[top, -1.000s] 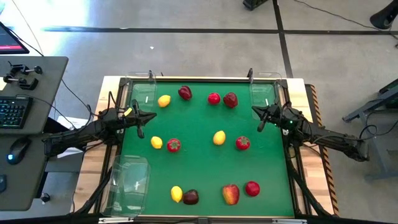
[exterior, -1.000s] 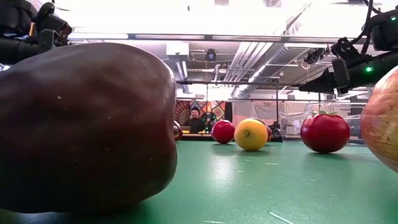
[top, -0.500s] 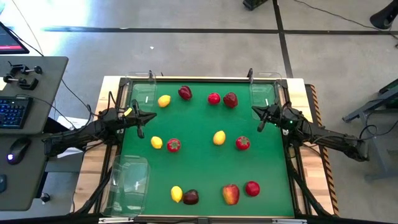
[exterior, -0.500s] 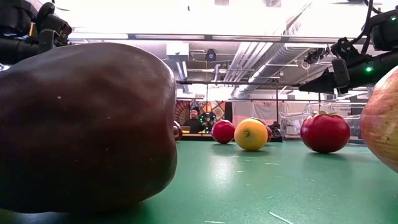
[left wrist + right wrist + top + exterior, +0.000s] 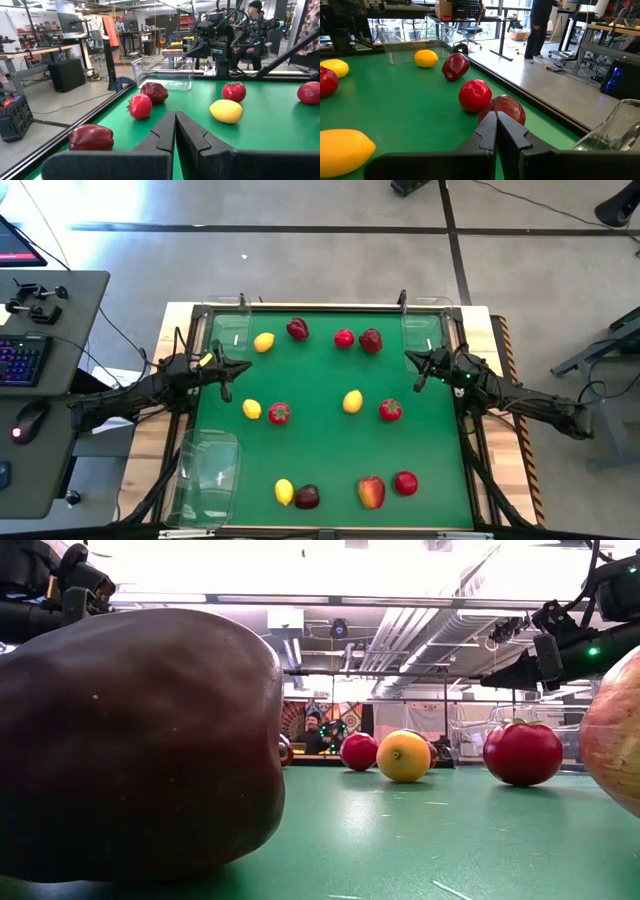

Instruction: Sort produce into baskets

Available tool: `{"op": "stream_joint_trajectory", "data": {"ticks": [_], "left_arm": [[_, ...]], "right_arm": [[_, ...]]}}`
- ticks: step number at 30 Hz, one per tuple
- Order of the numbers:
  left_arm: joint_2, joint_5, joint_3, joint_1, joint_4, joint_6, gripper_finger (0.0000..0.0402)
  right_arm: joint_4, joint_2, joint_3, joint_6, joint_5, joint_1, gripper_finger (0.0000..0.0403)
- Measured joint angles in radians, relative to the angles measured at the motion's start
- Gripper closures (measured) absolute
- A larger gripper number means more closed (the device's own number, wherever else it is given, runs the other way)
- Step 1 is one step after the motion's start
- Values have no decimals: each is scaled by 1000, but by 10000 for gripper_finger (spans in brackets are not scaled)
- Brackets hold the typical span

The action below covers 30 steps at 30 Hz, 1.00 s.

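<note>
Green table (image 5: pixel 330 430), widest thing here, scattered with produce from far edge to near edge. Three clear baskets next: far left basket (image 5: pixel 229 330), far right basket (image 5: pixel 424 330), near left basket (image 5: pixel 203 477) hanging partly off the mat; nothing visible inside any of them, so sorting apparently not yet begun. Left gripper (image 5: pixel 247 369) hovering over the left edge, fingers pressed together on nothing. Right gripper (image 5: pixel 408 358) hovering over the right edge, likewise closed and empty.

Then the fruit. Red-yellow apple (image 5: pixel 371 492) and dark apple (image 5: pixel 307 496) near, biggest pieces; probably hollow plastic, light and stiff, smooth skin likely slippery, best pinched across the widest middle with wide-set fingers. Far dark red apples (image 5: pixel 297 329) and (image 5: pixel 371 340) similar. Small red ones (image 5: pixel 279 414), (image 5: pixel 390 410), (image 5: pixel 405 482), (image 5: pixel 344 338) round, prone to roll. Lemons (image 5: pixel 264 342), (image 5: pixel 252 409), (image 5: pixel 352 402), (image 5: pixel 284 491) smallest; better squeezed across the short axis, away from tapered ends.
</note>
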Motion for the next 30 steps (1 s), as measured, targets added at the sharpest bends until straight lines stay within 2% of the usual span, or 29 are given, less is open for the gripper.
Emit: {"op": "stream_joint_trajectory", "data": {"ticks": [30], "left_arm": [[0,2,0,0,10,-2,401]], "right_arm": [[0,0,0,0,0,0,402]]}}
